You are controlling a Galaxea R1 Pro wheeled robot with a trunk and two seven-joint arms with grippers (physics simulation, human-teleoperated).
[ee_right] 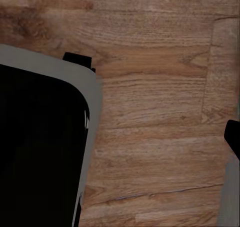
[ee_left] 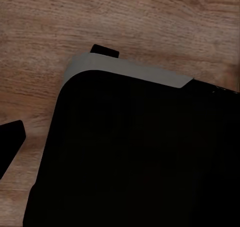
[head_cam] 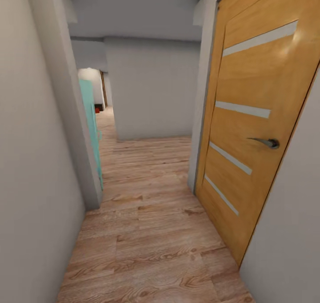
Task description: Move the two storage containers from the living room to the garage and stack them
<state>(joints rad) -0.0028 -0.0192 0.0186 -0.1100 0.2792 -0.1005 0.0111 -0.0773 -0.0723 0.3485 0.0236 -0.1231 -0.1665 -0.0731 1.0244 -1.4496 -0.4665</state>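
I am in a narrow corridor with a light wood-plank floor (head_cam: 146,232). The storage containers and the garage are out of view. A tiny orange-red speck (head_cam: 97,110) shows at the corridor's far end, too small to identify. In the left wrist view, my left gripper (ee_left: 120,147) hangs over my own black base (ee_left: 140,157); one dark fingertip (ee_left: 10,144) sits at the frame edge, and nothing is held. My right gripper (ee_right: 120,137) hangs over bare planks beside the base (ee_right: 40,147), with one fingertip (ee_right: 233,137) at the frame edge and nothing between its fingers.
A shut wooden door (head_cam: 253,129) with a metal handle (head_cam: 266,142) stands close on the right. A grey wall (head_cam: 35,160) is close on the left, with a teal panel (head_cam: 91,129) beyond its corner. A grey wall (head_cam: 153,89) ahead blocks the way; the corridor continues to its left.
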